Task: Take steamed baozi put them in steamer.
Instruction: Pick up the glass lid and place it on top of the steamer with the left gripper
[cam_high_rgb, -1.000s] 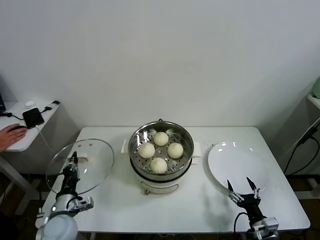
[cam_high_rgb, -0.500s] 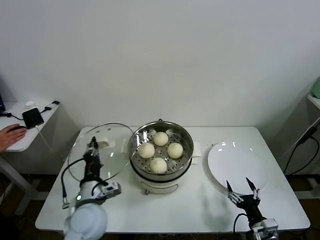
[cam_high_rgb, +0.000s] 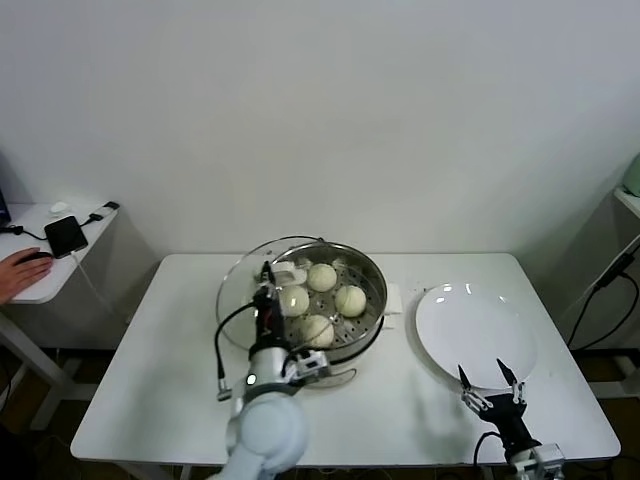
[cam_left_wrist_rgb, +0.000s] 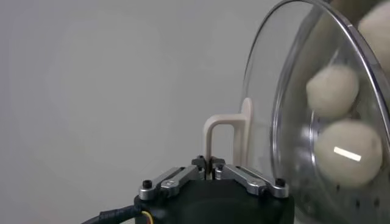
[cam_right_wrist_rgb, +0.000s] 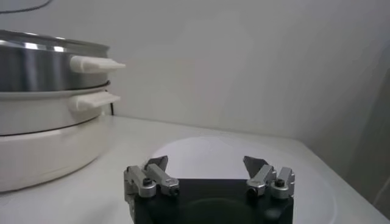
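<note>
Baozi (cam_high_rgb: 317, 303), all four, already sit on the perforated tray in the steamer (cam_high_rgb: 372, 322) mid-table. Left gripper (cam_high_rgb: 266, 290) is clamped on the white handle of the glass lid (cam_high_rgb: 240, 280), which is tilted and hangs over the pot's left rim, so I'd guess it goes right and levels out. Right gripper (cam_high_rgb: 490, 385) idles with its jaws spread wide at the near edge of the white plate (cam_high_rgb: 470, 325), which has nothing on it.

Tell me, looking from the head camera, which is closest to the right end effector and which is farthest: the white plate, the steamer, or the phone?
1. White plate, just beyond the right end effector.
2. Steamer, mid-table, toward the robot's left.
3. Phone, far left on the side table.
</note>
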